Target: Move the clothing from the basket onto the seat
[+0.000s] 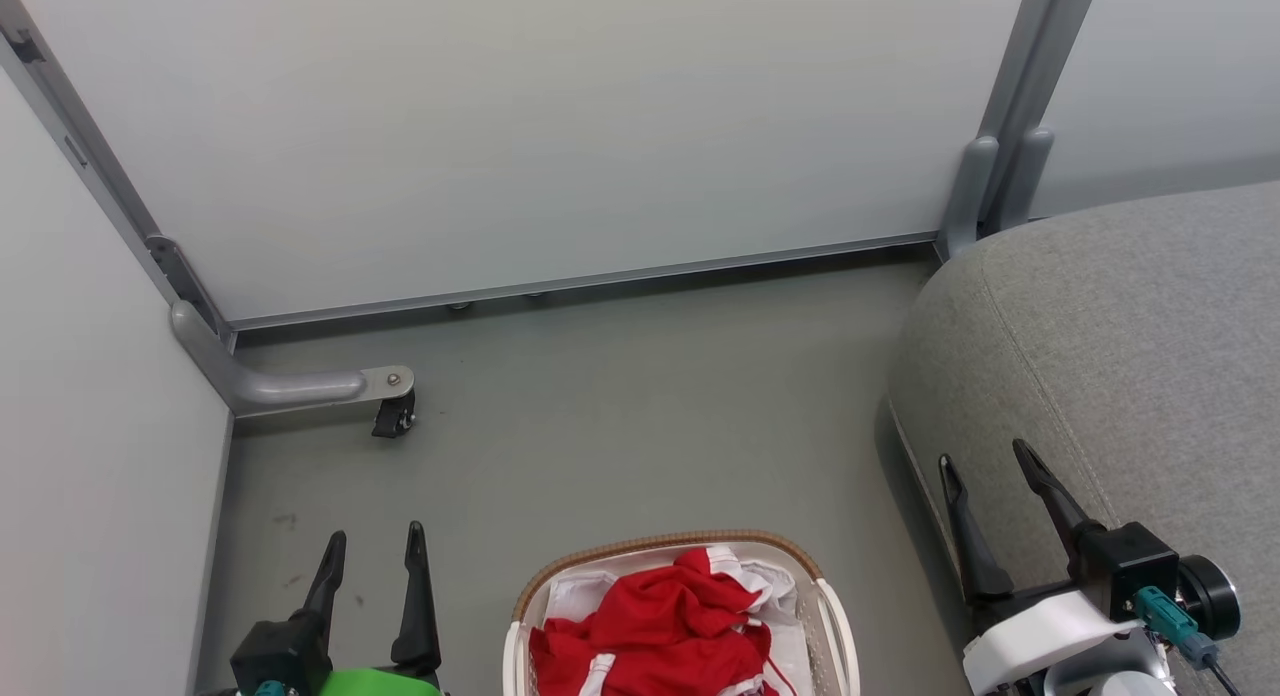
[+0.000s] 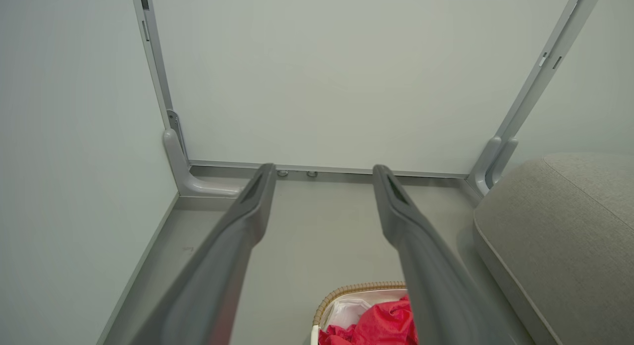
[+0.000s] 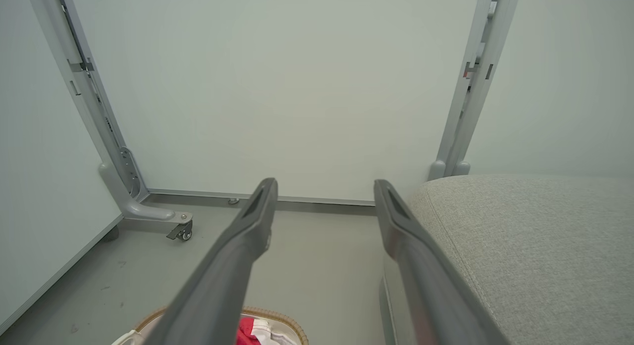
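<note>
The seat [image 1: 1120,356] lies at 3 o'clock in my head view, and the basket [image 1: 680,537] at 6 with the clothing [image 1: 660,626] heaped inside. Left gripper [image 1: 376,532] at 7 and right gripper [image 1: 983,454] at 4 are both spread, holding nothing. I'd lower one onto the heap's crown and pinch deep, avoiding the white liner [image 1: 580,591].

Clothing [image 1: 660,626] lying in the basket [image 1: 838,626] on the floor [image 1: 620,406].
The seat [image 1: 1120,356] is sitting to its right, a panel [image 1: 550,126] standing behind both.
</note>
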### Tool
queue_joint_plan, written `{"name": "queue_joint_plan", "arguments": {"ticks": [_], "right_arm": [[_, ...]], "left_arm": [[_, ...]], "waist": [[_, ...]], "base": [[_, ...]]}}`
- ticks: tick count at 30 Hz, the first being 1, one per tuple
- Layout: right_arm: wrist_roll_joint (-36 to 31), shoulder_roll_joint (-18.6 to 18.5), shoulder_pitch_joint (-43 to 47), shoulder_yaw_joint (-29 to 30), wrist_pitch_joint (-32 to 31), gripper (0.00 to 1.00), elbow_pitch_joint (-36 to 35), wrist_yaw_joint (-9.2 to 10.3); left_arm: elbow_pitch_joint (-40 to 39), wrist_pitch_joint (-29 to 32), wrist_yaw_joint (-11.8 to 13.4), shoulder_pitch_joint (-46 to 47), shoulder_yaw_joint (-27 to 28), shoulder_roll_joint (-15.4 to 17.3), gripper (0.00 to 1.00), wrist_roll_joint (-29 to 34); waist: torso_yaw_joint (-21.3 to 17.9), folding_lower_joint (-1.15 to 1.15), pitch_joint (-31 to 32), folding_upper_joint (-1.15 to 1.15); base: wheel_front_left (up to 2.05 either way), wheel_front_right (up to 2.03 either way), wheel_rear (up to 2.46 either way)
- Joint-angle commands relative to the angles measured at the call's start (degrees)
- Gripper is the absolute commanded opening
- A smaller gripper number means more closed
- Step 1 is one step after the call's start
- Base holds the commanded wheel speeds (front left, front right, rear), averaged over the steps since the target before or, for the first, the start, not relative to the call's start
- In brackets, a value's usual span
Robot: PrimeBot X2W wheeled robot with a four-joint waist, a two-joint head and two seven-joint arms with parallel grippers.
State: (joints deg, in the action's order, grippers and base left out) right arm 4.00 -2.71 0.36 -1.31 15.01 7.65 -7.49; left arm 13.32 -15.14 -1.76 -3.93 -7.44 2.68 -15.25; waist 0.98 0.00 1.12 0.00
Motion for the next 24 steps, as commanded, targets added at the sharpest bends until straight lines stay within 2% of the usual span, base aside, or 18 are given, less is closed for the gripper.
{"name": "queue_joint_plan", "arguments": {"ticks": [1,16,24], "right_arm": [[-0.12,-0.32,0.57,0.00,0.26,1.00,-0.32,0.00],[0.00,-0.33,0.07,0.24,0.26,1.00,-0.53,0.00],[-0.33,-0.33,-1.13,0.44,0.26,1.00,-1.27,0.00]], "left_arm": [[0.14,-0.01,0.21,-0.78,0.04,0.38,1.00,-0.06],[-0.05,-0.01,-0.08,-0.30,-0.02,0.37,1.00,-0.02],[-0.73,0.00,-0.48,1.69,-1.58,0.36,1.00,1.37]], "waist": [[-0.01,0.00,0.00,0.00],[-0.29,0.00,-0.63,0.00],[-1.39,0.00,-2.94,0.00]], "base": [[0.00,0.00,0.00],[0.00,0.00,0.00],[0.00,0.00,0.00]]}}
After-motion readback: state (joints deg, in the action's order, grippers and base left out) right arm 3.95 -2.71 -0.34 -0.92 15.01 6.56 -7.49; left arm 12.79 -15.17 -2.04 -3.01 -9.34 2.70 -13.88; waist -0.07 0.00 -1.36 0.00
